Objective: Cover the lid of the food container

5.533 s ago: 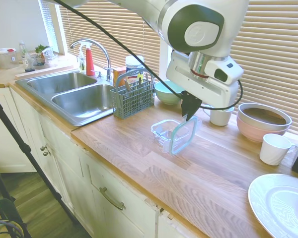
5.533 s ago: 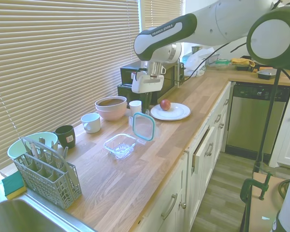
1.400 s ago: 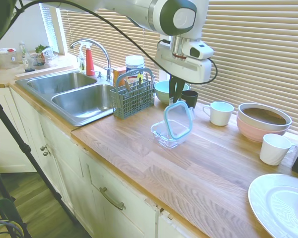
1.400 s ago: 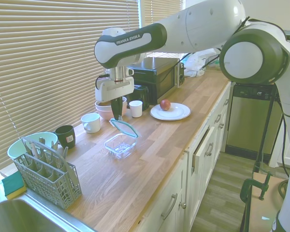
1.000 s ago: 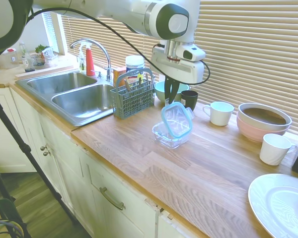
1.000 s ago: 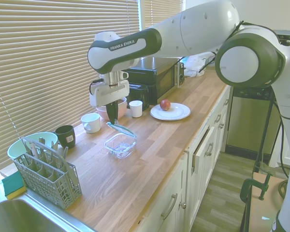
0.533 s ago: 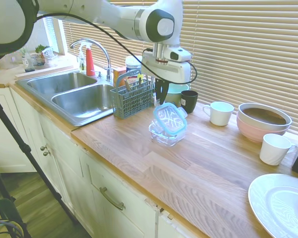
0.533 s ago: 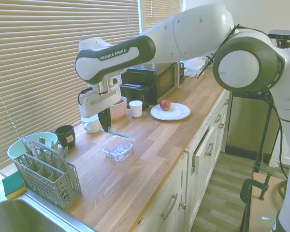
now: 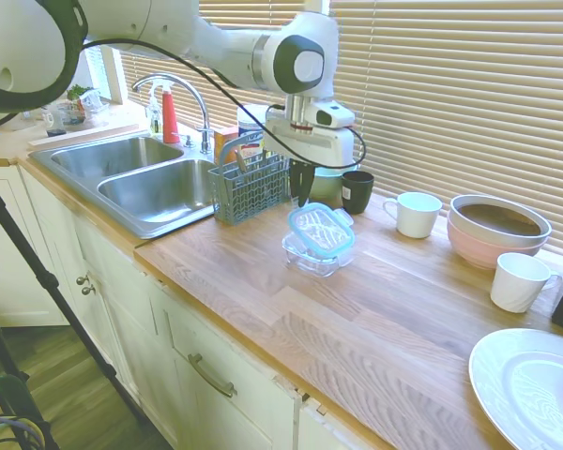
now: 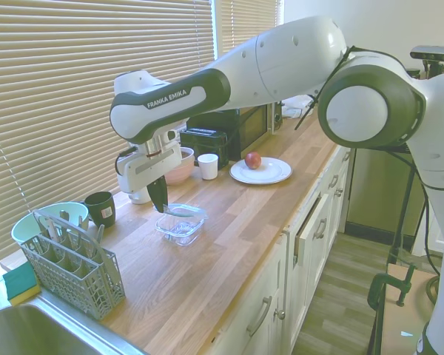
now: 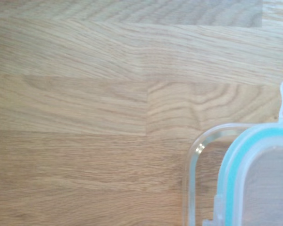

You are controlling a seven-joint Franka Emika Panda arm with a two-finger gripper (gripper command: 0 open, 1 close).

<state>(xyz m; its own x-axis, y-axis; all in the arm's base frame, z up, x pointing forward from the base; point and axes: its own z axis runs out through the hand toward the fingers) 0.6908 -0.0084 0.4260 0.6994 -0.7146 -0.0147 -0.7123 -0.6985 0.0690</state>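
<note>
A wooden butcher-block counter (image 9: 375, 309) runs beneath slatted window blinds (image 9: 469, 84) in a kitchen, with a steel double sink (image 9: 136, 178) at one end and a grey cutlery caddy (image 9: 251, 183) beside it. Along the counter's back edge stand a mint-green bowl (image 9: 327, 180), a dark mug (image 9: 357, 190), a white cup (image 9: 417, 214) and a pink bowl (image 9: 497, 228); a white plate (image 9: 530, 384) is cut off at the frame's corner. The white arm reaches down over the middle of the counter, its gripper (image 9: 301, 192) pointing straight down, fingers together on one edge of the lid (image 9: 321, 230). The teal-rimmed lid lies nearly flat, slightly tilted, atop the food container (image 9: 310, 253), which sits midway between the counter's front and back edges. In the wrist view the lid (image 11: 259, 179) is offset from the container's clear rim (image 11: 198, 160). Whether the tabs have snapped down cannot be made out.
</note>
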